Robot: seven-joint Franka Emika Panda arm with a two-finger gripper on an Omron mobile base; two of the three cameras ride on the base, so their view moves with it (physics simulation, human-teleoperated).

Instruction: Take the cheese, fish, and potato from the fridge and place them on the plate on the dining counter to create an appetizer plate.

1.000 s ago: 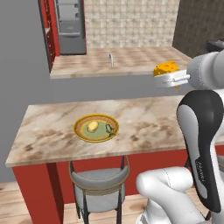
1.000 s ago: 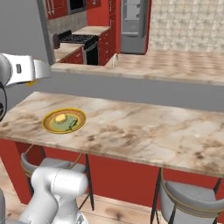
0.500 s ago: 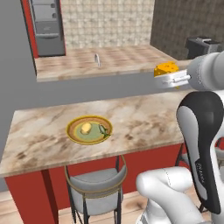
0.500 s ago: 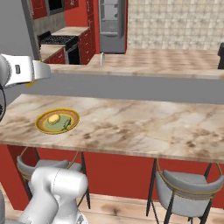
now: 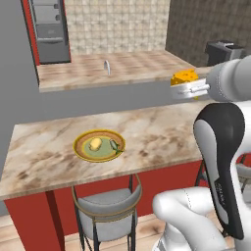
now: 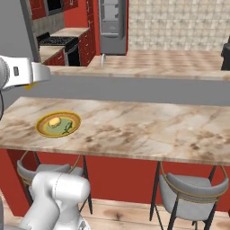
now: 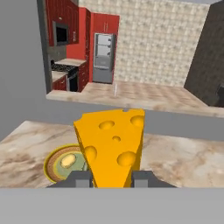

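Gripping the cheese [image 7: 113, 146] tight, the fingers [image 7: 83, 178] are clamped on its narrow end, holding the wedge up in the air. Down below and off to their left, the plate [image 7: 53, 156] sits on the dining surface [image 7: 183, 157], already carrying the potato [image 7: 67, 160] and the fish [image 5: 114, 145].

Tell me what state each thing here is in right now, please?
Hand: shut on the cheese, held up above the dining counter.
Cheese: gripped, off the plate.
Plate: on the dining counter, holding two foods.
Potato: lying on the plate.
Fish: lying on the plate beside the potato.
Fridge: door open.
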